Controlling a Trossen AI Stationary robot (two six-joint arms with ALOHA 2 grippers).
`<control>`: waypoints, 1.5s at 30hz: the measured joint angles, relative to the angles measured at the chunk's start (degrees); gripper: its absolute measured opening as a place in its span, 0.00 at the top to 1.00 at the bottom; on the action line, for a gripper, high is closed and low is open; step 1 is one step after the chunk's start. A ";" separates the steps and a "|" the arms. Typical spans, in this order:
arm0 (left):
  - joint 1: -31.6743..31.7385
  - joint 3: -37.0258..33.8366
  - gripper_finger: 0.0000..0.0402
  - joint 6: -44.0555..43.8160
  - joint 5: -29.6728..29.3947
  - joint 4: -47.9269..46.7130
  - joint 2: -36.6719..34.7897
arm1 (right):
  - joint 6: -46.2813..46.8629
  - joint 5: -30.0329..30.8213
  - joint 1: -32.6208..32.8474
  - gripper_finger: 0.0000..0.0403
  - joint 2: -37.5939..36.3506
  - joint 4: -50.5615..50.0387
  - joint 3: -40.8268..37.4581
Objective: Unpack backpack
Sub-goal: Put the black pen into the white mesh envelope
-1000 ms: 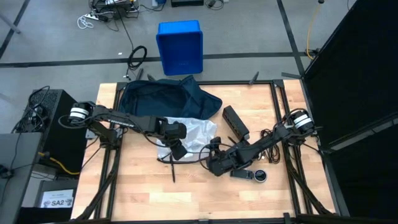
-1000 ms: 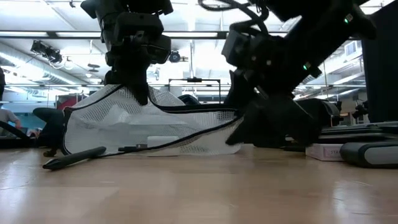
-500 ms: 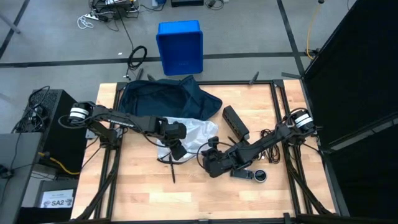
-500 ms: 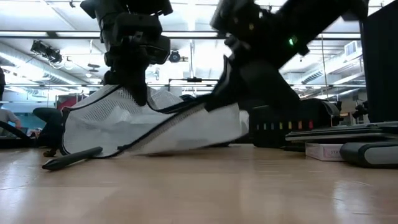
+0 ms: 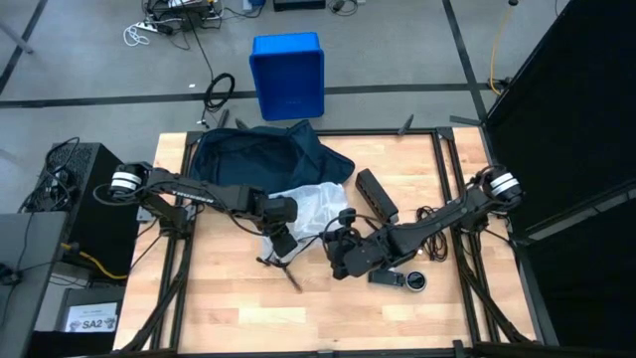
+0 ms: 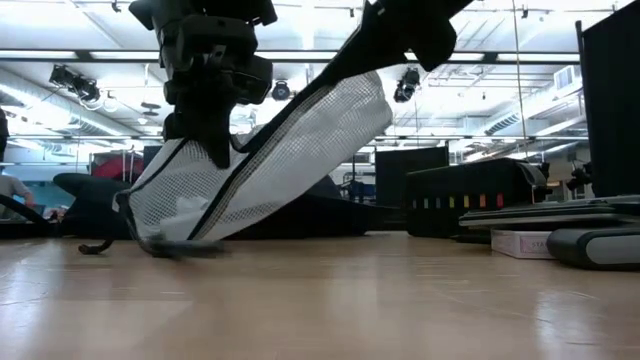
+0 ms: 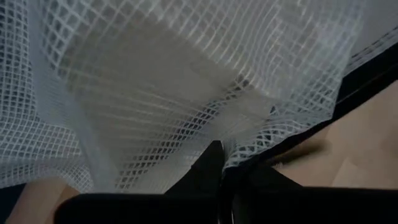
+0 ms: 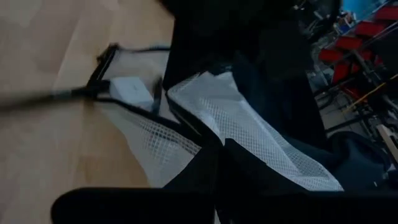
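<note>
With the left gripper [image 5: 282, 239] and right gripper [image 5: 343, 231] both clenched on the white mesh pouch [image 5: 310, 207], the right one should raise its end while the left holds still.

A white mesh pouch [image 5: 303, 211] with a grid weave and black edging is seen at the table's centre; at its 11 o'clock a dark navy backpack [image 5: 260, 156] is seen, at 12 o'clock a bright blue bin [image 5: 287, 75]; the table [image 5: 328, 308] is pale wood

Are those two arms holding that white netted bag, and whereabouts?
Yes. The left gripper pinches the white mesh pouch at its lower end; the right gripper lifts its black-trimmed edge.
</note>
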 joint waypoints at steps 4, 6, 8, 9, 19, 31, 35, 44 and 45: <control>0.00 0.47 1.00 1.44 0.02 -0.74 0.00 | 0.51 0.04 -0.40 1.00 -0.19 -0.73 -0.02; 0.00 1.26 1.00 2.07 0.04 -1.76 0.00 | 0.97 0.20 -0.55 1.00 -0.20 -1.29 0.00; 0.00 2.17 1.00 2.78 0.02 -2.57 0.00 | 1.10 0.28 -0.71 1.00 -0.22 -1.61 -0.02; 0.00 2.69 1.00 2.93 0.04 -2.95 0.00 | 1.14 0.31 -0.78 1.00 -0.23 -1.66 -0.02; 0.00 4.07 1.00 3.04 0.02 -2.93 0.00 | 1.91 -2.54 -1.92 0.96 -0.27 -9.61 -0.02; 0.00 4.07 1.00 2.62 -0.04 -2.85 0.02 | 0.30 0.17 1.96 0.45 -0.27 -12.87 -0.07; 0.00 4.07 1.00 2.66 -0.52 -2.85 0.02 | -2.69 0.23 4.77 0.40 -0.27 -8.80 -0.06; 0.00 4.07 1.00 2.80 -1.10 -2.82 0.02 | -2.69 -9.28 5.82 0.49 8.93 -3.08 0.69; 0.00 4.07 1.00 2.80 -1.18 -2.78 0.02 | -2.68 -9.37 5.56 0.50 10.62 -3.99 1.52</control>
